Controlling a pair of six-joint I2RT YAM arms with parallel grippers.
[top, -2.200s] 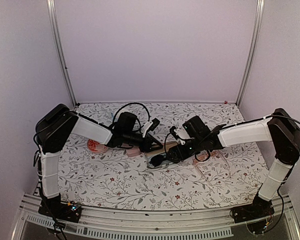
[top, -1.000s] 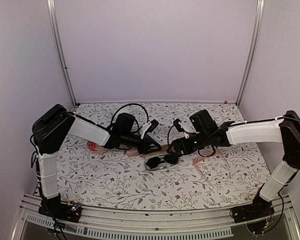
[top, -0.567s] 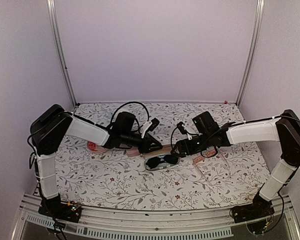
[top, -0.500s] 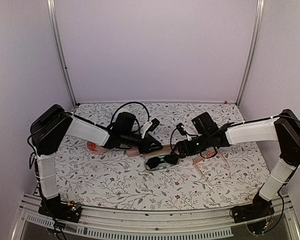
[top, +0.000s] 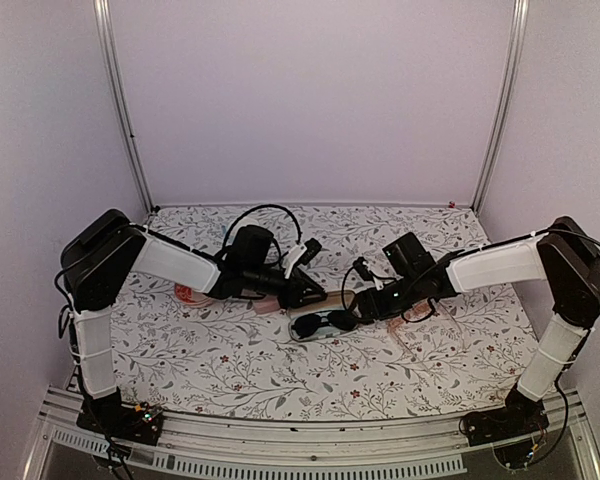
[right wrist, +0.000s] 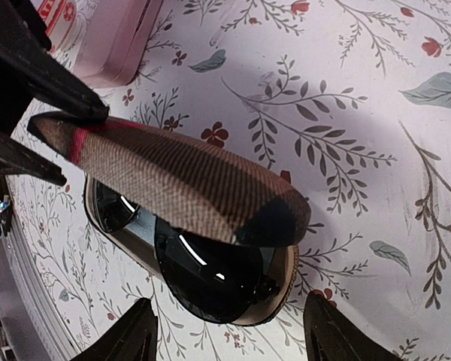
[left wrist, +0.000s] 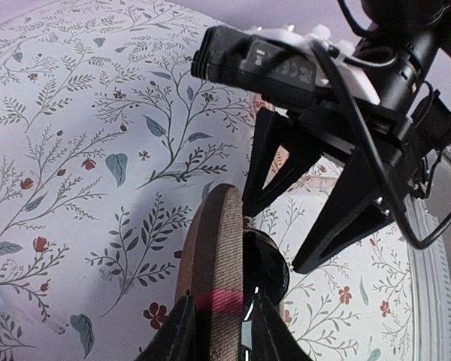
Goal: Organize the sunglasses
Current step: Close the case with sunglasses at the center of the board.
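Nearest the arm bases, the black-framed sunglasses lie with their dark lenses showing in the open base of the brown case. The case rests on the desk, about midway between the two arms. Its long axis is laid roughly left to right, so it is met at its right end by the right fingers. These are spread well apart with nothing held between them, and the pair lies just ahead of their tips. The right arm is judged the nearer for any touch on the glasses or the base; it is stretched in low from the right with its wrist pointed leftward. Just beyond, the lid is held raised over the pair by the left fingers. They are pinched onto its edge at the red band, with the left arm reaching low across from the left. Lowering that lid is judged the step remaining for this pair. Farther off, the pink case lies apart.
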